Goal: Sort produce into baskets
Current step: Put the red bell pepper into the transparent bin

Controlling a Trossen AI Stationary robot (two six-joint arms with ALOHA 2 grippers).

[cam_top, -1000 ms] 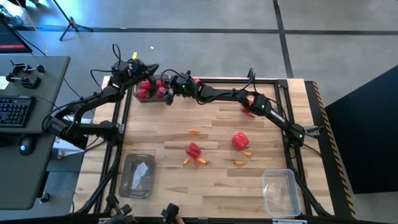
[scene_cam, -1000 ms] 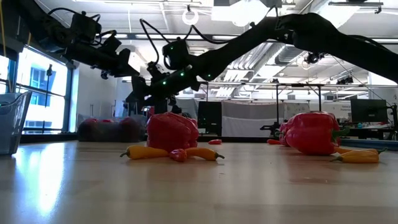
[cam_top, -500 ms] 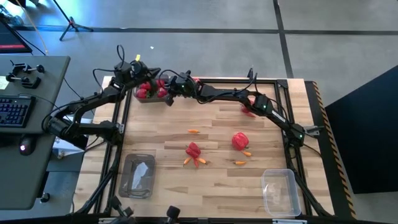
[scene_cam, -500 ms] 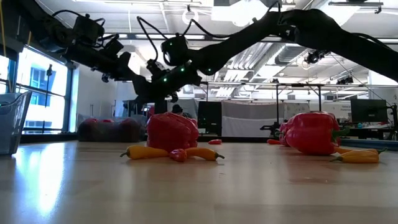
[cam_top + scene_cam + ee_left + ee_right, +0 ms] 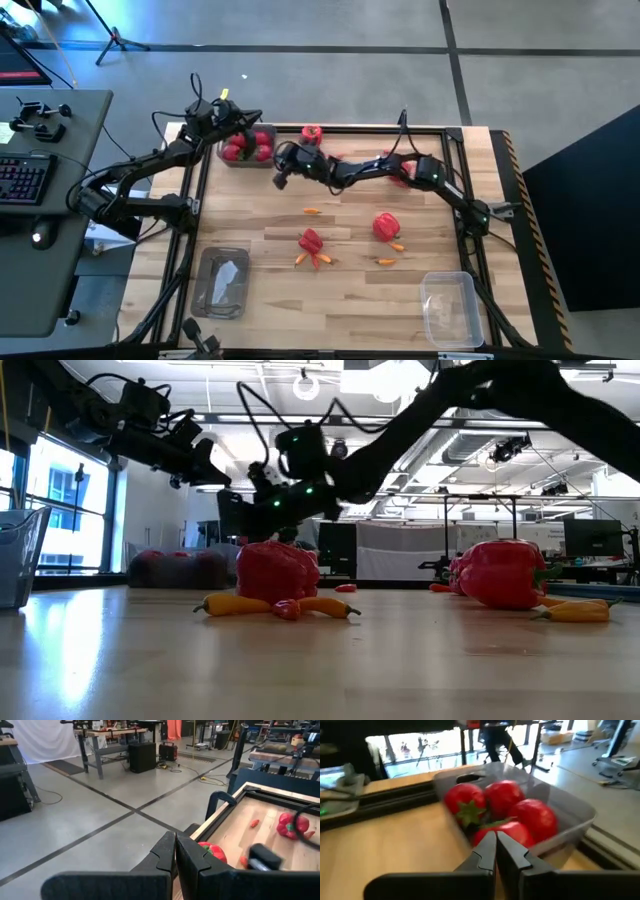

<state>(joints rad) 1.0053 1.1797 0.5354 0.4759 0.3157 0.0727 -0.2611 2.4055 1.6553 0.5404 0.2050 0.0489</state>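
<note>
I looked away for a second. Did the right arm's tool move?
Yes. The right tool pulled back from the tub of red fruits toward the table's middle, now shut and empty.

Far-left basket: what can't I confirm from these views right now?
- Far-left basket: the count of round red fruits; they overlap in the right wrist view and the left arm covers part of it from above.
- Left front basket: pale contents too small to identify from above.
- Low view: the red bell pepper hides the table behind it.
</note>
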